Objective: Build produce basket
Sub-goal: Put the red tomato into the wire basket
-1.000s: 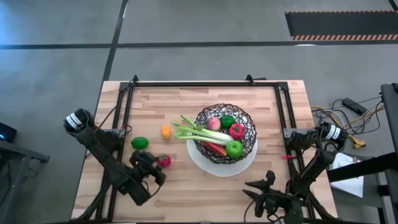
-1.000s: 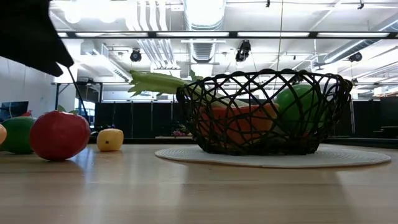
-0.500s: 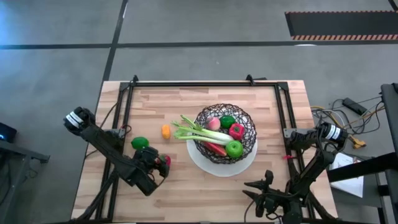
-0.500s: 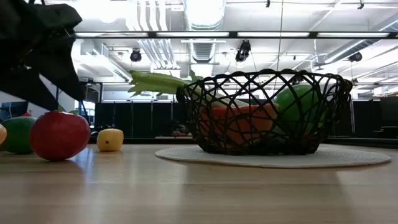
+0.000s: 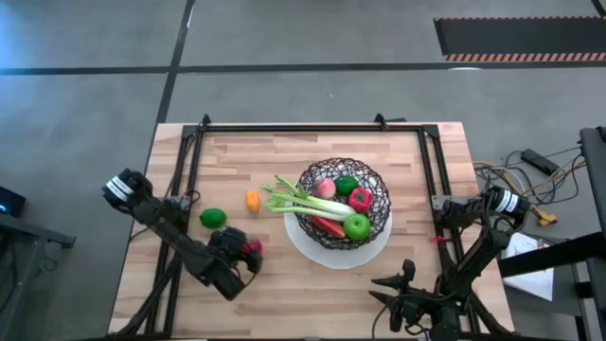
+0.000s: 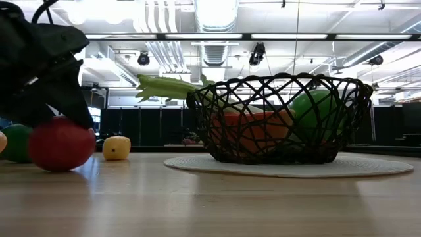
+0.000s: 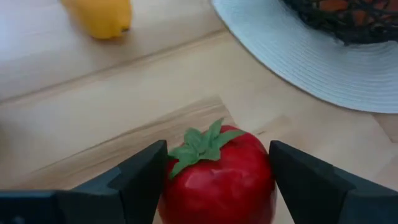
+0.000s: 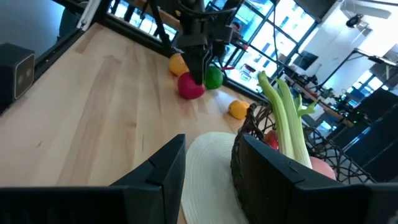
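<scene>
Currently the left gripper (image 7: 214, 180) is low over the wooden surface (image 5: 284, 284), its dark fingers (image 7: 140, 180) spread wide on either side of a round red toy fruit with a green leafy top (image 7: 217, 171); contact cannot be told. That fruit sits left of the black wire-mesh basket (image 5: 379, 194) on its white round plate (image 5: 303, 248). At the near edge, the right gripper (image 8: 208, 171) waits, fingers apart
</scene>
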Motion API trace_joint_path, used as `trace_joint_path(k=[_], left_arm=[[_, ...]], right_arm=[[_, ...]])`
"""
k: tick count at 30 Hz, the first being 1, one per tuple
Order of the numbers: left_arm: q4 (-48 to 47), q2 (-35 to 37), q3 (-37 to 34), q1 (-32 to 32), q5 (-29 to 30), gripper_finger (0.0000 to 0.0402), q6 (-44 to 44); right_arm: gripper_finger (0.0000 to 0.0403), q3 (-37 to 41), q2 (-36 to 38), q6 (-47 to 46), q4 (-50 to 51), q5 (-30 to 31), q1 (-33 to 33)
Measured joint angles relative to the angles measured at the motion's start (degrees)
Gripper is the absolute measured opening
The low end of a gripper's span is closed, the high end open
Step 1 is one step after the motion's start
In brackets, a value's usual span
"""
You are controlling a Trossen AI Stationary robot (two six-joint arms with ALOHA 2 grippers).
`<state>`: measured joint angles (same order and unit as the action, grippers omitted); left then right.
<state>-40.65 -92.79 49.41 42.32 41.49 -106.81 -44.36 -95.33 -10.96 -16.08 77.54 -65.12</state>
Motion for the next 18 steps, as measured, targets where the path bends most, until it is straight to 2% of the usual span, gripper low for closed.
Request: trace_joint_path(k=[5, 9, 18], left_arm=[[1.12, -2.3, 1.95, -0.01, 0.22, 0.0258, 3.68], [1.4, -2.52, 4.94, 0.0, -3.95, 0.0241, 10.46], [1.21, -2.55, 12.59, 0.05, -6.41, 0.0154, 23.53]], right_arm=[[0.0139, 0.0, 0.0, 0.86, 0.06, 0.01, -0.01], [0.0139, 0.0, 0.21, 2.03, 0.27, 0.12, -0.46], [0.0139, 0.02, 3.78, 4.75, 1.19, 2.06, -3.72]])
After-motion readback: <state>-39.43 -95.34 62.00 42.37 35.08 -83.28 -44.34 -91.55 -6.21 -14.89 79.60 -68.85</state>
